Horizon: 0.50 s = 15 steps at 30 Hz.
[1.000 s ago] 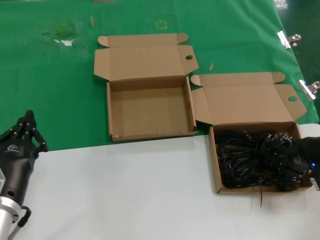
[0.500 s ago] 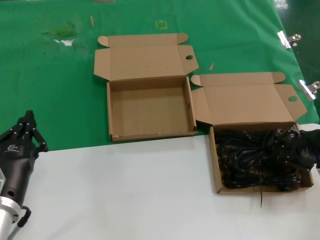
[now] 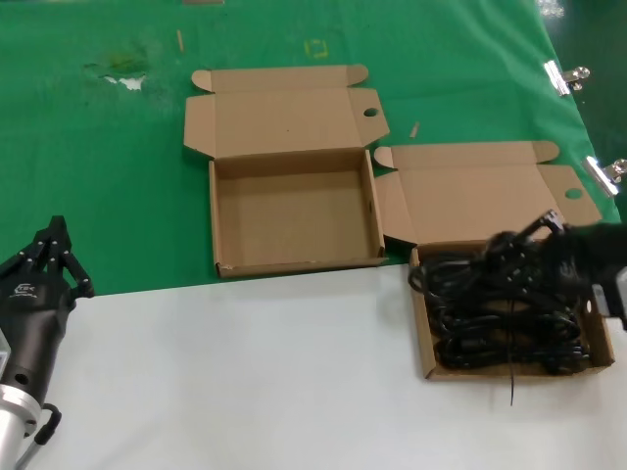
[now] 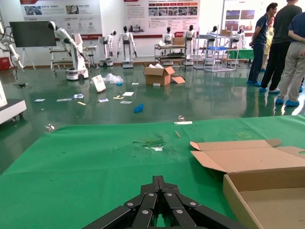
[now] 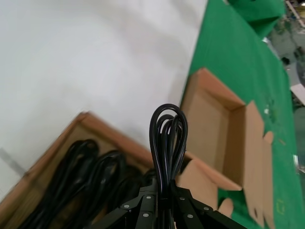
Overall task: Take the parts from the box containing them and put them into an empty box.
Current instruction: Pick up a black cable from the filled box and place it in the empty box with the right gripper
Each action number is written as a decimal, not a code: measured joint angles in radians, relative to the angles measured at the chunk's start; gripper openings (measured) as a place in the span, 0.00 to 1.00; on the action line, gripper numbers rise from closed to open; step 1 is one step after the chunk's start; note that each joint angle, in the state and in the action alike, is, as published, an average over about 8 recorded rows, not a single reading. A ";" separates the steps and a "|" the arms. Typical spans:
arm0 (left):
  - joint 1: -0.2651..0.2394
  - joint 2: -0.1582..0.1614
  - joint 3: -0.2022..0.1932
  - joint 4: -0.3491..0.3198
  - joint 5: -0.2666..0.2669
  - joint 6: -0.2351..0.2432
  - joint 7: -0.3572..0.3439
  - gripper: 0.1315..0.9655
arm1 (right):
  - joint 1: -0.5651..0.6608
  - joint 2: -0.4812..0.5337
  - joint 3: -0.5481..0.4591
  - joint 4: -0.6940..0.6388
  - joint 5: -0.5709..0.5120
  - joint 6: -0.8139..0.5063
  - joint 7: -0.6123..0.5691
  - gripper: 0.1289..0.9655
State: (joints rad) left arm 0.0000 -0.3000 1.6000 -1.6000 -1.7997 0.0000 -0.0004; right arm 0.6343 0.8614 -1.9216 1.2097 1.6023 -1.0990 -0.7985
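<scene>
Matt brown cardboard boxes (image 3: 294, 211), glossy black rubbery cables (image 3: 500, 313), green felt-like cloth (image 3: 98, 166), smooth white bench (image 3: 245, 382)

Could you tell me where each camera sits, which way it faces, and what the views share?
Head view: high, looking down; empty box, full box, left claw, right claw.
Left wrist view: behind closed fingers, facing across the green cloth.
Right wrist view: behind the claw gripping a cable bundle.
Shared: the empty box.

The empty box (image 3: 294, 211) lies left of and behind the box of cables (image 3: 509, 313), seemingly just apart.
</scene>
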 joint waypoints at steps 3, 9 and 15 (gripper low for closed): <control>0.000 0.000 0.000 0.000 0.000 0.000 0.000 0.01 | 0.023 -0.021 -0.013 0.011 -0.014 0.007 0.059 0.05; 0.000 0.000 0.000 0.000 0.000 0.000 0.000 0.01 | 0.080 -0.084 -0.050 0.013 -0.054 0.025 0.154 0.05; 0.000 0.000 0.000 0.000 0.000 0.000 0.000 0.01 | 0.147 -0.168 -0.095 -0.012 -0.097 0.047 0.189 0.05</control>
State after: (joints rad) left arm 0.0000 -0.3000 1.6000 -1.6000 -1.7997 0.0000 -0.0004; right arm 0.7816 0.6932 -2.0169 1.1974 1.5049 -1.0520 -0.6091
